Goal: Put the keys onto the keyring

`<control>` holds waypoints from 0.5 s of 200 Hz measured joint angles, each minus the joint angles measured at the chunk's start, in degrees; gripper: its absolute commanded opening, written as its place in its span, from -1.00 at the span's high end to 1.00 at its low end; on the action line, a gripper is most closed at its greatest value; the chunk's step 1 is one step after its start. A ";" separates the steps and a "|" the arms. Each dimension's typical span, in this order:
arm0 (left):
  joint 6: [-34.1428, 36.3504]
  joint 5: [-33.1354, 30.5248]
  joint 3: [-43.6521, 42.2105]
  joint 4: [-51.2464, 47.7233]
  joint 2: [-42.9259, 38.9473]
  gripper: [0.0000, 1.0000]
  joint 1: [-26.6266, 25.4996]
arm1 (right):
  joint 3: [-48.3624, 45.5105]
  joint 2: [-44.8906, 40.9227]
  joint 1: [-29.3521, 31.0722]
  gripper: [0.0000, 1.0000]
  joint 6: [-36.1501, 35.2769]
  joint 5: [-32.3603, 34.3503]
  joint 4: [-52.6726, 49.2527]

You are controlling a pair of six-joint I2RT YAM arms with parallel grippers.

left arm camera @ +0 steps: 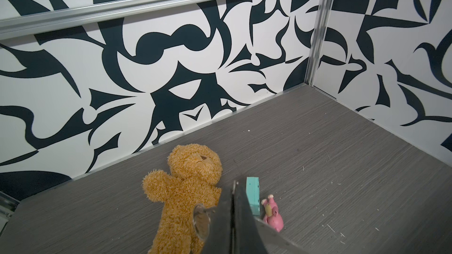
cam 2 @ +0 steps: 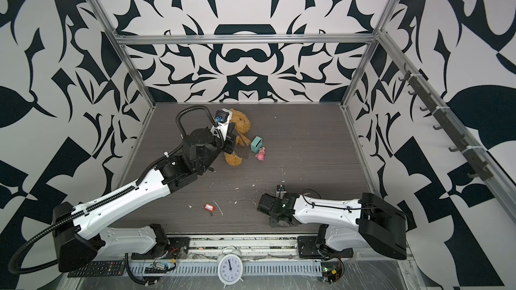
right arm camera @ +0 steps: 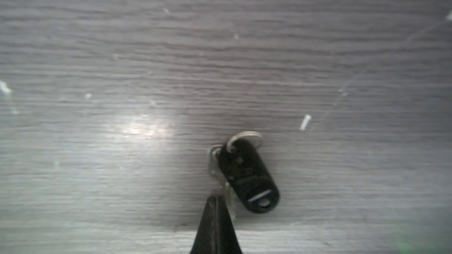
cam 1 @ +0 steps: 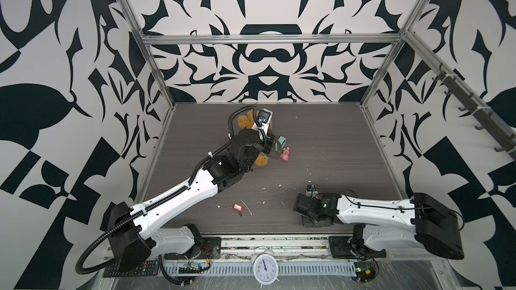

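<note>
**Asker:** Where are the keys?

**Me:** The black fob (right arm camera: 248, 179) lies flat on the table (right arm camera: 97, 45), right at the tip of my right gripper (right arm camera: 215, 200). A small split ring (right arm camera: 244, 138) goes through its far end, though everything there is blurred. The red tag (cam 1: 238, 207) lies alone near the front edge, between my two arms.

**Asker:** And your right fingers?

**Me:** Pressed together with no gap, the tips touching a pale metal piece (right arm camera: 215, 164) beside the fob. That piece is smeared and half under the fob, so I cannot tell whether I pinch any of it. In both top views my own wrist hides the gripper and the fob.

**Asker:** The keyring?

**Me:** Up at my left gripper (left arm camera: 233, 199), whose fingers are clamped flat. The keyring (left arm camera: 201, 223) juts from their side, out of focus, above the teddy bear (left arm camera: 186, 191). I cannot separate its strap from my dark fingers.

**Asker:** Anything else covered?

**Me:** The teal box (left arm camera: 253, 191) and the pink toy (left arm camera: 272, 216) are each partly behind those fingers or the keyring
</note>
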 measured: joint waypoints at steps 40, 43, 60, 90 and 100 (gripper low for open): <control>0.07 -0.11 0.00 0.00 0.00 1.00 -0.02 | 0.85 0.98 -0.09 1.00 0.46 3.52 -6.05; 0.09 -0.15 0.00 0.00 0.00 1.00 -0.02 | 0.94 1.01 -0.13 1.00 0.46 3.80 -6.34; 0.24 -0.22 0.00 0.00 0.00 1.00 0.00 | 1.20 1.01 -0.96 1.00 0.22 5.01 -7.23; 0.42 -0.22 0.00 0.00 0.00 1.00 0.00 | 1.18 1.88 -3.32 1.00 -1.27 5.64 -5.64; 0.44 -0.22 0.00 0.00 0.00 1.00 0.00 | 1.20 2.29 -4.20 1.00 -1.79 6.05 -5.18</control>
